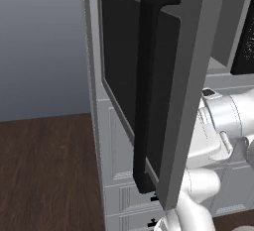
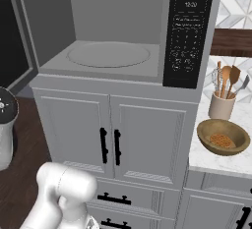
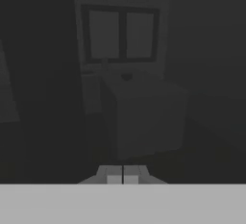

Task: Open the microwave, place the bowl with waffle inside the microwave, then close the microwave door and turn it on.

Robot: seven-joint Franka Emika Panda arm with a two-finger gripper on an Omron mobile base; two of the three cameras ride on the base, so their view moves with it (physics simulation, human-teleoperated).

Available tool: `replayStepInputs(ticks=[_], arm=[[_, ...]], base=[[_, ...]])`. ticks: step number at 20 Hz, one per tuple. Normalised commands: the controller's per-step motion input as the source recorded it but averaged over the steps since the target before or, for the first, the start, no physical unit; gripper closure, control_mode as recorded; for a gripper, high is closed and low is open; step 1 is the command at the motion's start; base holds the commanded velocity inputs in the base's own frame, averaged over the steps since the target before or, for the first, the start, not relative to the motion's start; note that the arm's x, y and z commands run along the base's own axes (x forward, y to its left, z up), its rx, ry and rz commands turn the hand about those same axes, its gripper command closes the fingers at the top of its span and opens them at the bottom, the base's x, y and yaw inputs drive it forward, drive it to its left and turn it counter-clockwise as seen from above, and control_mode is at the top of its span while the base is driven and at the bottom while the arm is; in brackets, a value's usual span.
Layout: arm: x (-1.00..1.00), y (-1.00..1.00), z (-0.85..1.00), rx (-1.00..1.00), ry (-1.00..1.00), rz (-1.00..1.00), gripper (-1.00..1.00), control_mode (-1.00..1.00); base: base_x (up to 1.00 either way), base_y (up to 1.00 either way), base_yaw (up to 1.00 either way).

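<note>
Door swung open, cavity free. End effector closed, empty. Bowl w/ waffle near worktop's front edge; sloppy grab could tip it off.

The microwave stands open, its round turntable bare. At four o'clock, the bowl with a waffle sits on the counter, a utensil jar just behind it.

End effector shut, empty.
</note>
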Motion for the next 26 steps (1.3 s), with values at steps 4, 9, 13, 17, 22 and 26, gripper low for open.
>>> replayStepInputs(ticks=[4, 9, 13, 17, 22, 26], arm=[[0.29, 0.23, -0.05, 0.0, 0.0, 0.01, 1.0, -1.0], [0.01, -0.88, -0.13, 0.11, -0.01, 0.01, 1.0, -1.0], [-0.01, -1.0, -0.11, 0.07, 0.07, -0.27, 1.0, -1.0], [0.01, -1.0, -0.24, 0.01, 0.19, -0.61, 1.0, -1.0], [0.54, -0.98, -0.5, -0.09, 0.09, -0.4, 1.0, -1.0], [0.07, -1.0, -0.4, 0.01, 0.19, -0.35, 1.0, -1.0]], base=[[0.0, 0.0, 0.0], [0.0, 0.0, 0.0], [0.0, 0.0, 0.0], [0.0, 0.0, 0.0], [0.0, 0.0, 0.0], [0.0, 0.0, 0.0]])
